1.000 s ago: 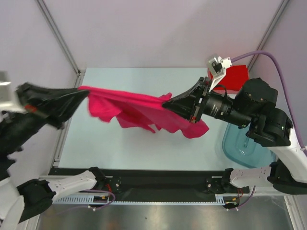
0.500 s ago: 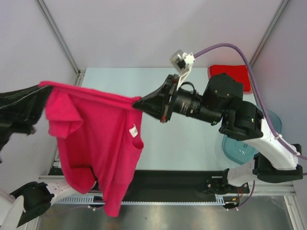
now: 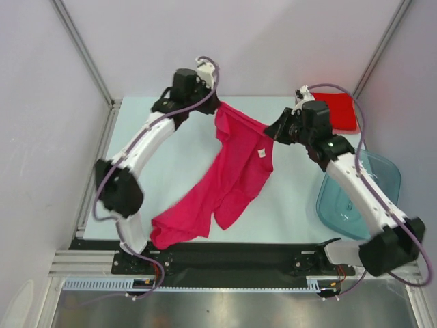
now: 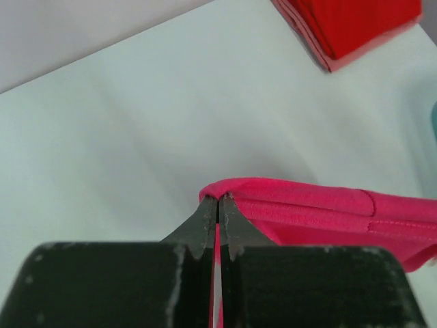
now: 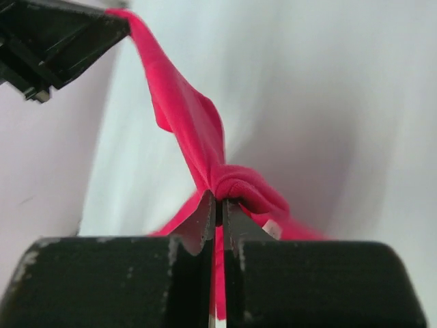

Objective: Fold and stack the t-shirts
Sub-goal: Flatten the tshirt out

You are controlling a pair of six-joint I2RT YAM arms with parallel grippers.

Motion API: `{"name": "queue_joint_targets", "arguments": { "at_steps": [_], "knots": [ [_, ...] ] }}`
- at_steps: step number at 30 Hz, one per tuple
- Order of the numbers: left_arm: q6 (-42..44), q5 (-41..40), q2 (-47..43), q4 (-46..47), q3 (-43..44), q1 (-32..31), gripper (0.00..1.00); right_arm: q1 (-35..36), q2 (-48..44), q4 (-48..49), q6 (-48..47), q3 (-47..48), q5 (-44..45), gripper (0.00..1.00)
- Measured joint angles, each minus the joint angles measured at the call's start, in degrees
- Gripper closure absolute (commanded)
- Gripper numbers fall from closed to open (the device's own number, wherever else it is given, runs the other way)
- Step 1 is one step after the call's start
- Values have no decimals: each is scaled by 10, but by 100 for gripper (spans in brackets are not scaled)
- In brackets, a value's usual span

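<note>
We pinch the magenta t-shirt [image 3: 235, 171] in our closed left gripper [image 3: 216, 108] and right gripper [image 3: 273, 132] near twelve o'clock; its hem, seemingly bunched at seven o'clock, may fold crooked

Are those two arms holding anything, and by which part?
Both pinch the magenta-pink t-shirt along its upper edge: left fingers at one end, right fingers at the other, near the label.

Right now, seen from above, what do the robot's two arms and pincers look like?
The left arm and right arm are slim white tubes linked by chunky black joints, each trailed by a lilac cable. The left gripper and right gripper are each a wide matte black block ending in two black fingers tapering to thin points. No markings are visible.
</note>
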Motion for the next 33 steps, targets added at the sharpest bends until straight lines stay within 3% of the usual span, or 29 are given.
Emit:
{"name": "queue_joint_targets", "arguments": {
  "at_steps": [6,7,8,9,11,13,16,19,23,25,31,33],
  "knots": [
    [-23,68,284,-18,267,17,100,-87,180,51,-23,20,-26,100],
    [-28,69,313,-19,304,20,93,-96,208,50,-28,38,-28,100],
    [-32,68,330,-13,325,23,74,-104,238,49,-34,64,-31,97],
    [-37,66,343,-3,341,26,42,-114,276,39,-41,106,-32,90],
    [-48,29,352,18,354,39,34,-131,350,-7,-56,203,-29,71],
    [-52,-9,352,26,358,61,27,-143,411,-60,-74,290,-18,60],
    [-55,-67,335,10,343,89,28,-149,450,-131,-98,349,24,47],
    [-56,-121,268,-29,245,103,34,-136,424,-181,-107,320,54,39],
    [-54,-154,103,-55,-2,68,32,-84,299,-200,-102,157,59,38],
    [-59,-168,-7,-77,-140,18,31,-41,224,-200,-92,68,46,37],
    [-118,-186,-199,-109,-362,-180,37,116,14,-149,-19,-184,-18,38],
    [-150,-190,-234,-114,-416,-211,38,153,-18,-130,14,-241,-31,38]
  ]
}}
